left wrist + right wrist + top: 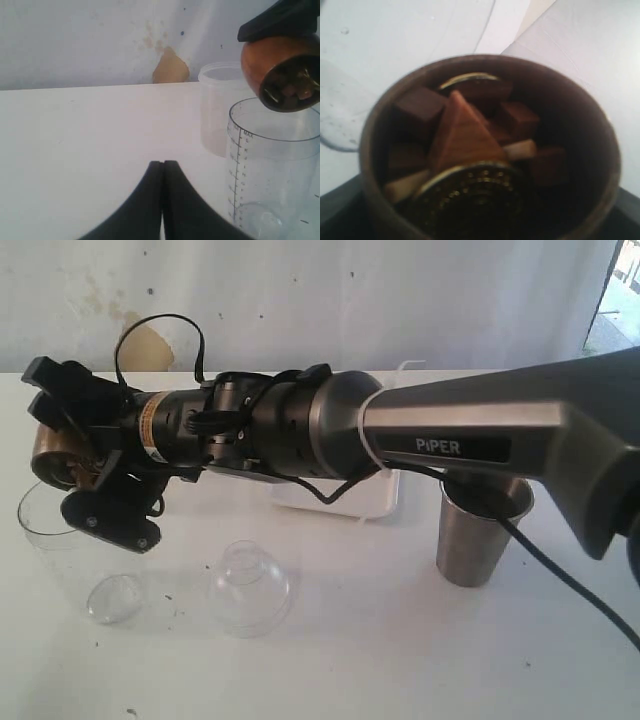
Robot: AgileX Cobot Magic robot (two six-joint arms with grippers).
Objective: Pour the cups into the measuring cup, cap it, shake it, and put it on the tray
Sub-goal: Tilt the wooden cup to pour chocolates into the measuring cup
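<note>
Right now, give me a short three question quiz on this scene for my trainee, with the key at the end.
1. True or false: the left claw is shut and empty.
2. The wooden cup is: A standing upright; B held tilted above the measuring cup; C lying on its side, let go.
3. What is inside the wooden cup?
Key: 1 true; 2 B; 3 small wooden blocks and gold discs.
</note>
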